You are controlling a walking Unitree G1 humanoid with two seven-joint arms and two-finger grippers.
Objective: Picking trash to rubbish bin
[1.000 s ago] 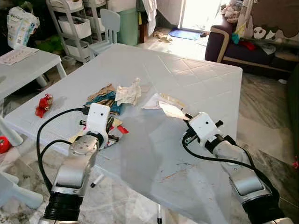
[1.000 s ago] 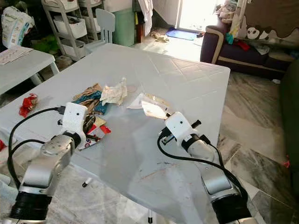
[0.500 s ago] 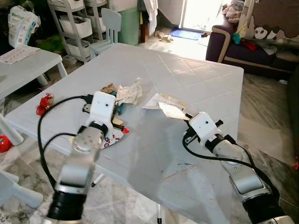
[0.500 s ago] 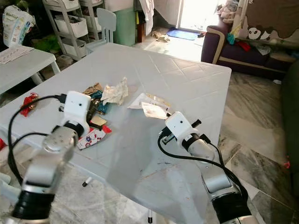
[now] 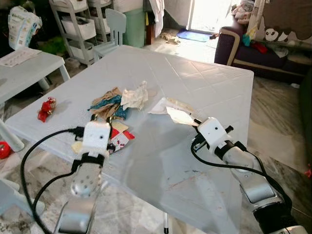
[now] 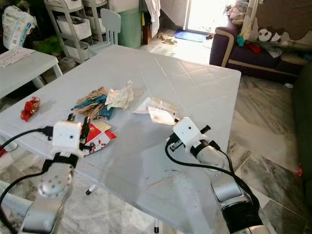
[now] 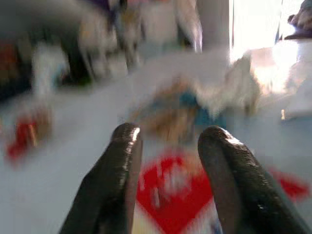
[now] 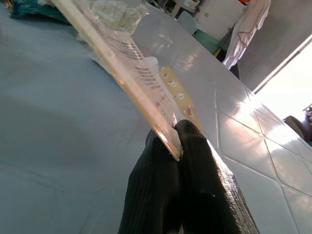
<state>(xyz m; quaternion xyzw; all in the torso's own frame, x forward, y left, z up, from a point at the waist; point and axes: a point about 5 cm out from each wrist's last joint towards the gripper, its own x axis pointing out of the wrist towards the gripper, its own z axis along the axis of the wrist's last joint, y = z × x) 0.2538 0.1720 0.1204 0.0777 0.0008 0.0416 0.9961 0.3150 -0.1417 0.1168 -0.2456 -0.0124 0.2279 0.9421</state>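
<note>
Landmark: white table (image 5: 214, 83).
Trash pile (image 5: 117, 100): mid-table, toward its left edge.
Right gripper (image 8: 175, 146): fingers pinched tight on a clear wrapper (image 5: 179, 116), right of the pile.
Left gripper (image 7: 168, 146): fingers apart, above a red wrapper (image 5: 118, 139) near the table's front edge.

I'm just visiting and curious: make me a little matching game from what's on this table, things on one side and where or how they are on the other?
Things:
1. clear wrapper
2. red packet
3. red candy wrapper
4. crumpled white paper

States:
A. alone near the table's left edge
B. pinched in the right gripper
C. just beyond the open left gripper
D. atop the trash pile

Pairs: 1-B, 2-C, 3-A, 4-D
</note>
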